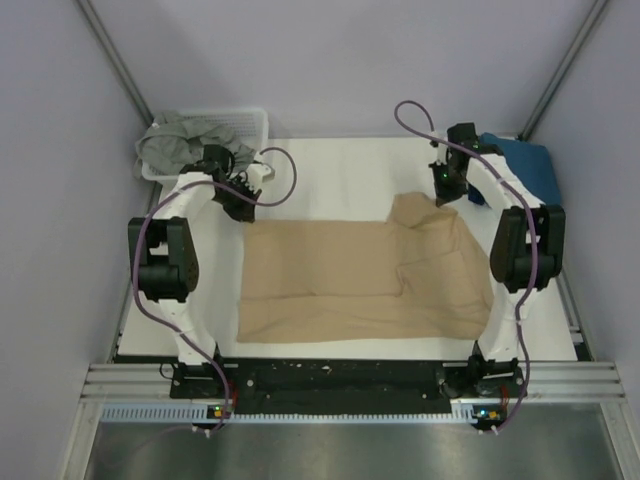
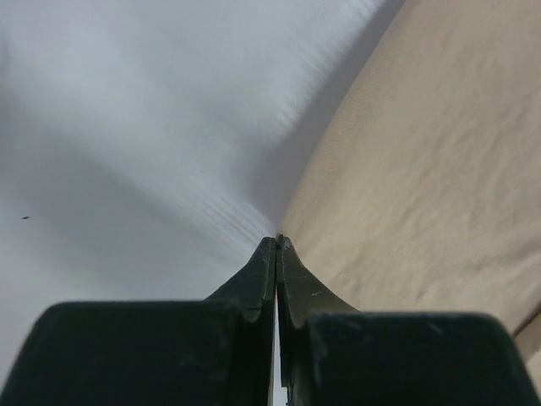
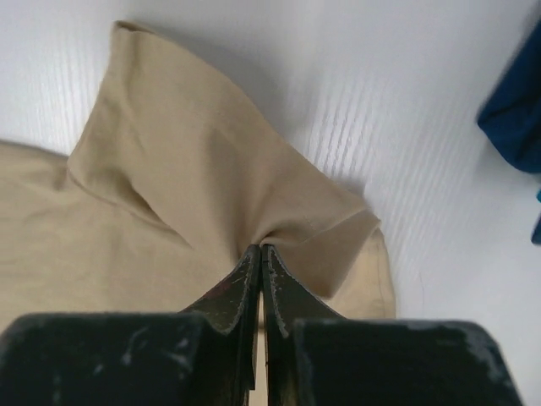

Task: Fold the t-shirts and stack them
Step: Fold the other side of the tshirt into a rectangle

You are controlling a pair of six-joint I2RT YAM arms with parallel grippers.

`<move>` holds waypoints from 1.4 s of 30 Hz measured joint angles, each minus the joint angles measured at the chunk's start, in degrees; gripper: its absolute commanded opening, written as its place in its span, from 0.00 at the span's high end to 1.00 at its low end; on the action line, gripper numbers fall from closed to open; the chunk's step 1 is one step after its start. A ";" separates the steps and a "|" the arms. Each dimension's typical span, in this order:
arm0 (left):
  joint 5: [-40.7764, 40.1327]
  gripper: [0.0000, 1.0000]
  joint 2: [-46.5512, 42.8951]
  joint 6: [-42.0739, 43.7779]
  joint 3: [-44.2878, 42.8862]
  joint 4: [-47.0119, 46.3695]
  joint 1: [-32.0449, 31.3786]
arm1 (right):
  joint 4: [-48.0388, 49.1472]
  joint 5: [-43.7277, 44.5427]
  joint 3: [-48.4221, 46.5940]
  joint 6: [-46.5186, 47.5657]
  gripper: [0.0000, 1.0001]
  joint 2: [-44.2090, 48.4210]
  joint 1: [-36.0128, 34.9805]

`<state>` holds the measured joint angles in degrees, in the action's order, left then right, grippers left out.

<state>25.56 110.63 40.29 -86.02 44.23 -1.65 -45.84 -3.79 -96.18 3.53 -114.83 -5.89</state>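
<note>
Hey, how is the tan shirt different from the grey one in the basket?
The tan shirt lies spread out on the table; the grey shirt is heaped in the white basket. The right hand pinches a fold of the tan shirt; no hand touches the grey shirt. Both are plain-coloured and not yet neatly folded.

tan shirt: plain | blue shirt: plain teal | grey-green shirt: plain | basket: white, slatted | tabletop: white | fingers: black | arms: white, black | cables: purple
</note>
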 measured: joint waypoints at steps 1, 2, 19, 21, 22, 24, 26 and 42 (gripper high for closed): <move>0.26 1.00 -0.92 0.39 0.09 0.07 0.00 | 0.00 0.04 1.33 0.24 1.00 2.25 0.00; 0.57 1.00 -2.01 0.74 0.20 0.24 0.00 | -0.02 0.07 2.34 0.44 1.00 3.91 0.00; 1.81 1.00 -11.52 10.05 12.83 9.07 0.00 | -14.43 13.60 17.20 2.19 1.00 14.27 -0.13; 1.97 1.00 -11.80 10.99 14.34 10.03 0.00 | -16.11 15.61 18.56 1.16 1.00 14.27 -0.13; 1.97 1.00 -11.98 11.45 15.13 10.36 0.00 | -16.81 16.44 19.43 0.70 1.00 14.27 -0.13; 1.92 1.00 -12.24 12.41 16.39 11.30 -0.02 | -18.23 17.07 21.29 -0.17 1.00 14.27 -0.13; 1.84 1.00 -12.24 12.94 16.72 11.80 -0.02 | -19.74 17.22 22.67 -1.09 1.00 14.27 -0.17; 0.72 1.00 -14.12 15.08 17.84 11.74 -0.02 | -24.17 14.56 22.91 -4.22 1.00 15.54 -0.33</move>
<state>26.28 96.51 55.37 -68.18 55.96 -1.67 -70.02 10.76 -73.28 -0.69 -99.29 -6.22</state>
